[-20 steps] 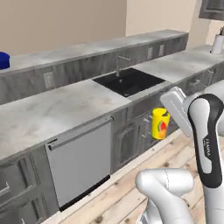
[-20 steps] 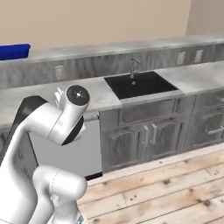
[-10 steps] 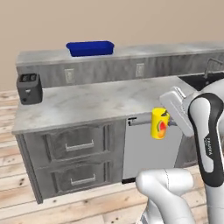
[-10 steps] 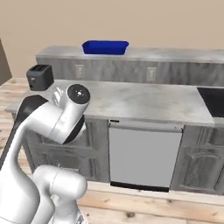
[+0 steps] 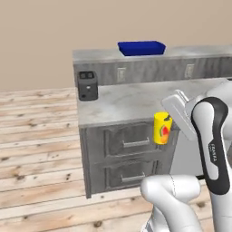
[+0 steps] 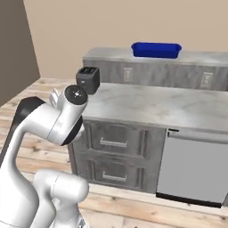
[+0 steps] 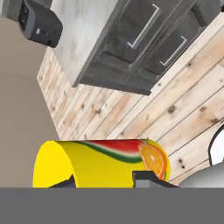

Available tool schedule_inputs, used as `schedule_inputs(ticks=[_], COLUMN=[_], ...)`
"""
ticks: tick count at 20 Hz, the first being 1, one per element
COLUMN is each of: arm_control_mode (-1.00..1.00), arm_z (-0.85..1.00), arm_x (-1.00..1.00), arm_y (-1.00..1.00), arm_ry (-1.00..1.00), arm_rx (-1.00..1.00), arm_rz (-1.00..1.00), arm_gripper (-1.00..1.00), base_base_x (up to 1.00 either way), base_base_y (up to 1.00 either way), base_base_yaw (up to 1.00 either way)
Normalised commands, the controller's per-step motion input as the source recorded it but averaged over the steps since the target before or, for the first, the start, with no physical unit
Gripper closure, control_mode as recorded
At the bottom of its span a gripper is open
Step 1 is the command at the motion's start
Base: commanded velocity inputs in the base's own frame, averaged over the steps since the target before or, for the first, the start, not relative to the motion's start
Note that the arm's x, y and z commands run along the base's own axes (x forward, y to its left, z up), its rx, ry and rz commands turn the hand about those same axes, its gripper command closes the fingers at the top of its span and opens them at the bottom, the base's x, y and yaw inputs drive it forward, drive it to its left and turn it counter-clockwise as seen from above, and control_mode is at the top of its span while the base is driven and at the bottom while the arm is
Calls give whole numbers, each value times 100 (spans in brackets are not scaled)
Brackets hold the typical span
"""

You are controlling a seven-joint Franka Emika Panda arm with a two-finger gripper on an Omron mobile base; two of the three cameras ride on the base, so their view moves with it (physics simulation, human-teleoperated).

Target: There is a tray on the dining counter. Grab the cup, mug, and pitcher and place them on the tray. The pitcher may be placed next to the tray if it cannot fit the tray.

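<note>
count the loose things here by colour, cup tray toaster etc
yellow: 1, the cup, held in the gripper
blue: 1, the tray on the dining counter
black: 1, the toaster
total: 3

No text on any surface is legible except the name FRANKA on the robot arm.

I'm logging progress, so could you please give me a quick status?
Gripper shut on cup, carried in the air. Tray on dining counter, holding nothing visible.
</note>
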Motion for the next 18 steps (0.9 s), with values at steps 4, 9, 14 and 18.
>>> schedule_inputs(ticks=[4, 9, 14, 18], arm_control_mode=[100, 100, 100, 100], arm_z=[0, 0, 0, 0], arm_x=[0, 0, 0, 0], arm_y=[0, 0, 0, 0], arm_ry=[0, 0, 0, 0], arm_rx=[0, 0, 0, 0], arm_rz=[0, 0, 0, 0], arm_gripper=[100, 100, 100, 100], base_base_x=[0, 12, 57, 86], base_base_y=[100, 100, 100, 100], base_base_yaw=[9, 7, 0, 0])
